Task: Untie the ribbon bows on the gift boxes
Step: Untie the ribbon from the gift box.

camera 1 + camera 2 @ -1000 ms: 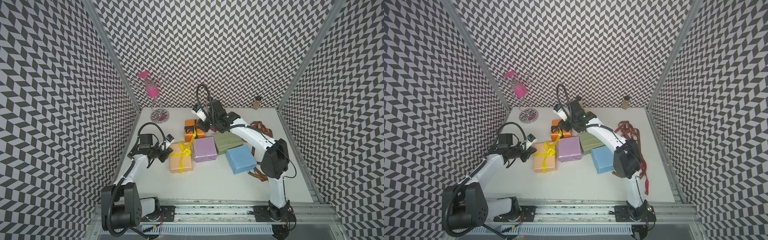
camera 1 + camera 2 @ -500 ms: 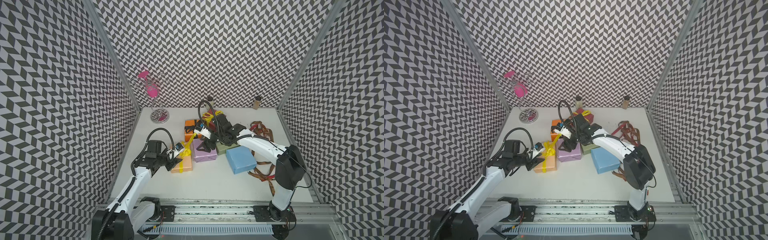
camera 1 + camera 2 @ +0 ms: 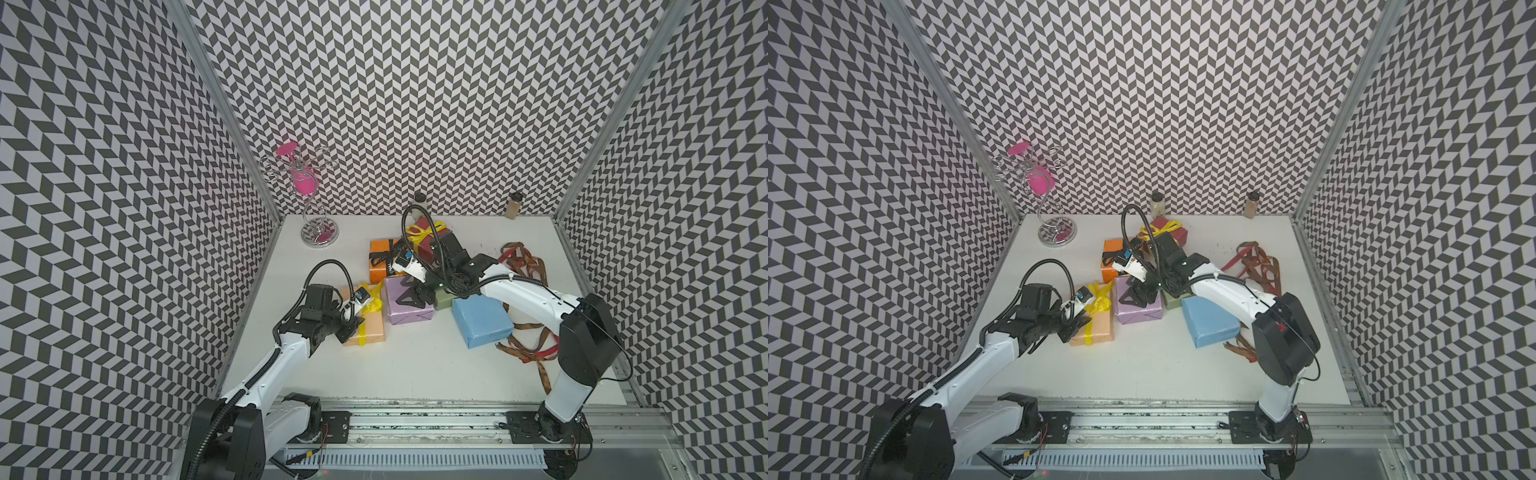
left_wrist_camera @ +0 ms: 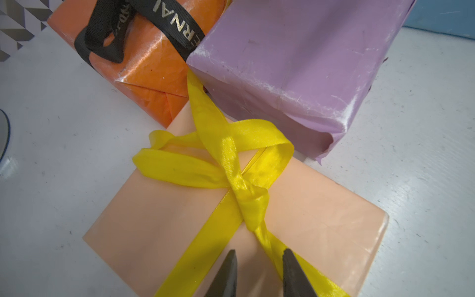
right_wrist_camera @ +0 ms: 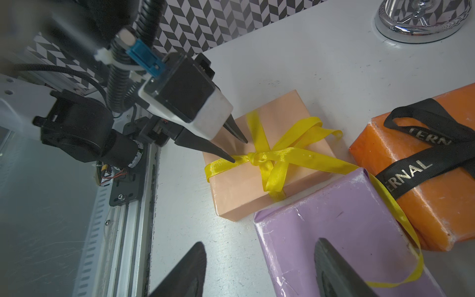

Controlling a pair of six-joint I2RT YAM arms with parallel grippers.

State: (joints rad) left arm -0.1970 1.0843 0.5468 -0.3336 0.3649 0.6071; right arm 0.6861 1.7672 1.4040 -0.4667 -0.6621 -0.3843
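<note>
Left wrist view sits right over the peach box (image 4: 154,231). There the left jaws stand narrowly apart and grip nothing, their dark tapered tips at the band that runs from the yellow bow (image 4: 246,190) over the box's edge. I judge they are set low and close to pinch that band and draw the knot out. The ribbon is flat satin, glossy and creased, tied in two soft loops over smooth matte paper. Its long tail runs off between the lilac box (image 4: 295,64) and the orange box (image 4: 149,72), both crowded against the peach one. In the right wrist view the right jaws gape wide and empty, one tip over the lilac top and the other over the bare counter (image 5: 347,64), likely poised to catch that long tail or steady the boxes. The lilac wrapping is shiny, scuffed and wrinkled at its folded end. The orange is foil-bright with a triangular flap, bound by a knotted black woven ribbon (image 4: 174,23) with pale lettering. Beyond, in a top view, the light blue box (image 3: 480,322) and sage green box (image 3: 442,299) carry no ribbon, and loose brown and red ribbons (image 3: 523,266) lie beside them. Farther back the dark red box (image 3: 1177,237) wears a second yellow bow (image 3: 419,235). Two spice jars (image 3: 419,199) and a wire stand (image 3: 319,237) line the far wall.
</note>
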